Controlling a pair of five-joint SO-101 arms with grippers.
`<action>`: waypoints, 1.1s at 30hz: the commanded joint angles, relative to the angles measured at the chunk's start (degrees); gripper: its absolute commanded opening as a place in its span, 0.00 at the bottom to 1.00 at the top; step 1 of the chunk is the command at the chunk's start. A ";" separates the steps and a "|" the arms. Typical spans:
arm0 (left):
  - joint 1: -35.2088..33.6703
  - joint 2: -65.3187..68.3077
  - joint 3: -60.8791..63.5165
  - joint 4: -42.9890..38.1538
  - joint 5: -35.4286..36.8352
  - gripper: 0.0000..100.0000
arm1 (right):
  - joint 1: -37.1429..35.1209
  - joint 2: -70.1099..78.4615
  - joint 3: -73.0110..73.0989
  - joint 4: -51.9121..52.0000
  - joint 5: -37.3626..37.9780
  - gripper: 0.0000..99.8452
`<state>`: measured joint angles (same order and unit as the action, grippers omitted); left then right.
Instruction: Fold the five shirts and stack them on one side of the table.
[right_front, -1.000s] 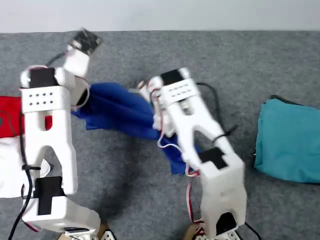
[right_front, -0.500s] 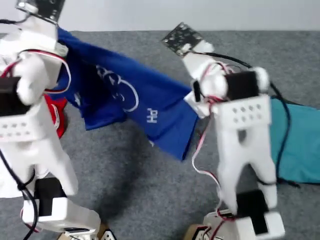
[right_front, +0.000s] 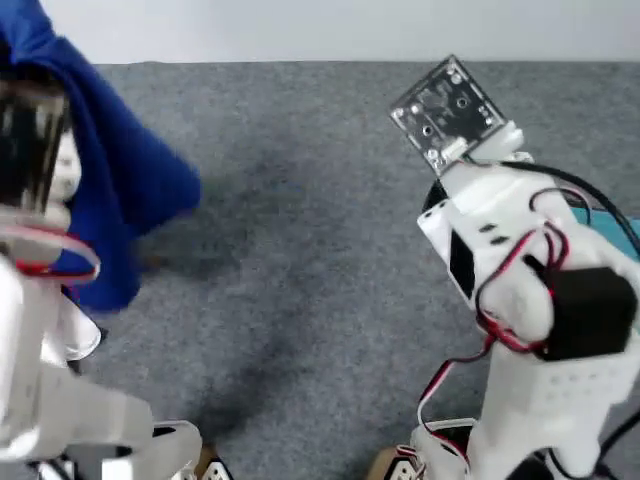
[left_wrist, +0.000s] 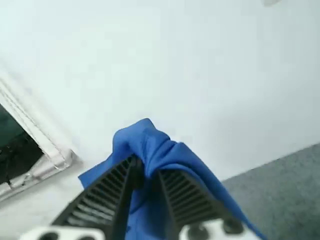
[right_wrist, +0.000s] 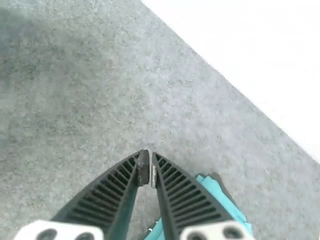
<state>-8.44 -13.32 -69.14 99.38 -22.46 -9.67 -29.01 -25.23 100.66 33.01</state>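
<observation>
Fabric is up in the air in the high view: the blue cotton shirt (right_front: 130, 180) hangs bunched against the white left arm (right_front: 30, 300), lifted off the grey felt surface (right_front: 300, 250) and well apart from the teal folded shirt (right_front: 618, 222). That teal shirt peeks out from behind the white right arm (right_front: 530, 290).

On the left wrist view, my left end effector (left_wrist: 146, 172) is clamped on a fold of the blue shirt (left_wrist: 150, 140), aimed up at the white wall (left_wrist: 200, 60), far from the teal shirt.

On the right wrist view, my right end effector (right_wrist: 147, 170) has its fingers pressed together with nothing between them. It sits over the surface (right_wrist: 75, 75), just beside the teal shirt's edge (right_wrist: 220, 200).

I judge I am at the spreading step for this blue shirt. With one pinch it hangs as a bundle. Next, I think, the left fingers must part and let the cloth fall onto the surface, clear of the teal shirt.
</observation>
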 joint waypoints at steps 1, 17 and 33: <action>0.35 -2.02 3.82 0.97 -1.05 0.00 | 0.84 -1.10 -2.02 2.24 0.70 0.01; 6.95 13.45 39.69 -5.27 -4.13 0.01 | 0.84 -0.66 14.68 1.80 0.35 0.01; -10.11 28.13 24.48 1.05 -8.70 0.18 | 0.48 -0.57 29.54 1.63 0.26 0.01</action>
<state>-17.67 15.25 -38.99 99.03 -30.37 -9.32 -29.19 4.04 100.66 33.19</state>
